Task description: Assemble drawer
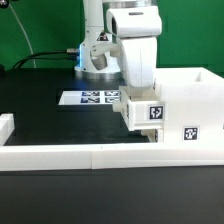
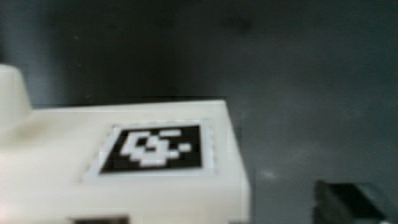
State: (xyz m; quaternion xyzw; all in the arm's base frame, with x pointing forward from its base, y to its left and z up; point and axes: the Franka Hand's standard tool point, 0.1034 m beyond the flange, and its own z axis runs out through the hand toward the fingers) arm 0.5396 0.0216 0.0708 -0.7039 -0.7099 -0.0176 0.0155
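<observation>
The drawer's white box case (image 1: 190,95) stands at the exterior view's right, with a tag on its front. One small white tray (image 1: 148,112) with a square tag sits right against the case's left side. My gripper (image 1: 135,88) hangs directly over this tray. In the wrist view the tray (image 2: 160,150) and its tag are at the lower left. My gripper (image 2: 222,214) is open: one dark finger (image 2: 356,203) stands off the tray's side with a gap, and the other finger (image 2: 89,218) lies over the tray. The second tray shows partly, just below the first one.
A long low white border rail (image 1: 100,155) runs along the table's front, with a short piece (image 1: 8,125) at the exterior view's left. The marker board (image 1: 95,97) lies flat behind the tray. The arm's base (image 1: 95,55) stands at the back.
</observation>
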